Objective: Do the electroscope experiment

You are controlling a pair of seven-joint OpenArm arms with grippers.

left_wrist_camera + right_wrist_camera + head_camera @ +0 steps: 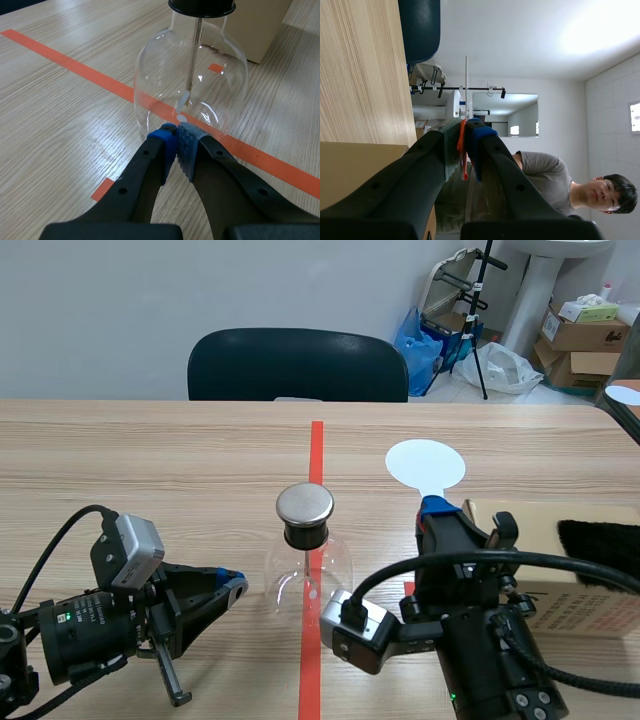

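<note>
- the glass electroscope flask [305, 560] stood mid-table [150, 460] on the red tape line. it had a metal cap disc [305, 504] on a black stopper, and a thin rod with a foil leaf [183, 100] hung inside.
- it looked thin-walled, light, slick and breakable. the round belly offered poor purchase, so the stopper neck seemed the safer hold.
- the left gripper [232, 585] was clenched on nothing at the flask's 8 o'clock. its tips sat just beside the base glass; whether they touched it could not be told.
- the right gripper [436, 508], at the flask's 3 o'clock, was clamped on the stem of a white round paddle [425, 462], which rose toward 12 o'clock.
- a cardboard box [545, 540] carrying a black furry pad [600, 545] crowded the far 3 o'clock side, and a dark chair [297, 365] stood at 12 o'clock.
- a careless paddle sweep toward the cap could probably tip the flask.
</note>
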